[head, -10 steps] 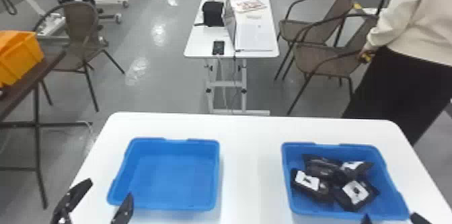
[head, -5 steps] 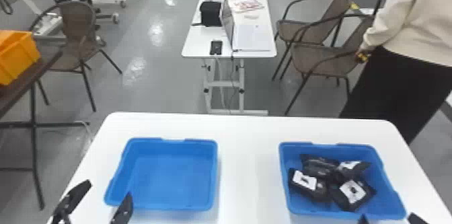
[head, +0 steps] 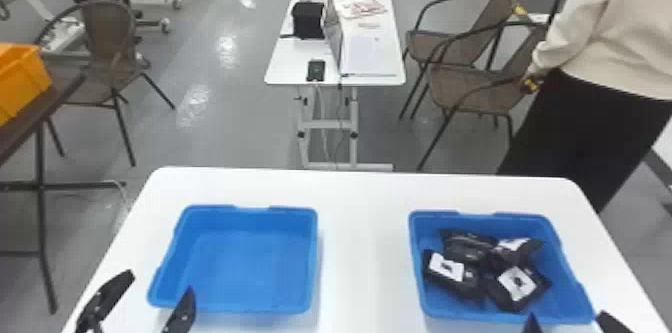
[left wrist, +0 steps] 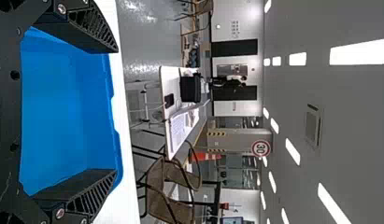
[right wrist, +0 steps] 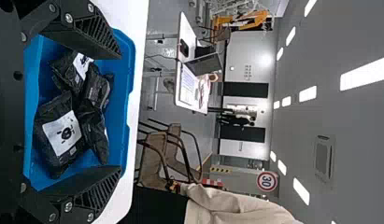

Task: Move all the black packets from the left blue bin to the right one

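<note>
Our left gripper (head: 161, 282) comes in from the bottom edge at the near side of the left blue bin (head: 235, 272), its two black fingers spread wide and pointing forward, nothing between them. One tip lies outside the bin's near left corner, the other in line with its near rim. We hold our right gripper (head: 567, 314) much the same way at the near right corner of the right blue bin (head: 570, 277), its fingers well apart, nothing clamped. All four black packets (head: 467, 252) we see lie bunched inside that right bin, on our white table (head: 360, 257), some touching.
</note>
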Robot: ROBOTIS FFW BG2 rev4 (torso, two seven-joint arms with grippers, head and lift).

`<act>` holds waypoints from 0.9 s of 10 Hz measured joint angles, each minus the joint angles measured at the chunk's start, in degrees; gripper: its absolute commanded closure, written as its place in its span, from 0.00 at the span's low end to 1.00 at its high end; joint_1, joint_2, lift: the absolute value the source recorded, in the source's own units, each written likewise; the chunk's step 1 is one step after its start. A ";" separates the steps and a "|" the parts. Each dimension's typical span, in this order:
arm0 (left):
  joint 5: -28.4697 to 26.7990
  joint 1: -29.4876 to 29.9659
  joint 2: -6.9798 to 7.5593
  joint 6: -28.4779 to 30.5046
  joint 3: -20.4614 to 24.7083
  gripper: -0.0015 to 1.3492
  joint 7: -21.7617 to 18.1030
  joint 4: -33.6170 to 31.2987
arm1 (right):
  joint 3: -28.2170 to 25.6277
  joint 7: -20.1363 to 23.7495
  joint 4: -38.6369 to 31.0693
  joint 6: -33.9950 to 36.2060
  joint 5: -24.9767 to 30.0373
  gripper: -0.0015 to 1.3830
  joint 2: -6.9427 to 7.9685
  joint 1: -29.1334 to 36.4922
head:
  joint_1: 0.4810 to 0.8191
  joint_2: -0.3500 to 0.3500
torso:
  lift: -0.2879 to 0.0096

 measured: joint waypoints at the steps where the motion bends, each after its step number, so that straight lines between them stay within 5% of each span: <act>1: 0.07 -0.01 0.00 0.21 0.00 0.09 0.00 0.00 | 0.00 0.00 0.01 0.10 -0.07 0.14 0.00 -0.04 | 0.63 0.52 | 0.97; 9: 0.12 0.09 0.00 1.29 -0.26 0.09 0.00 0.00 | 0.25 0.00 -0.02 0.67 -0.35 0.14 0.00 0.17 | 0.63 0.52 | 0.97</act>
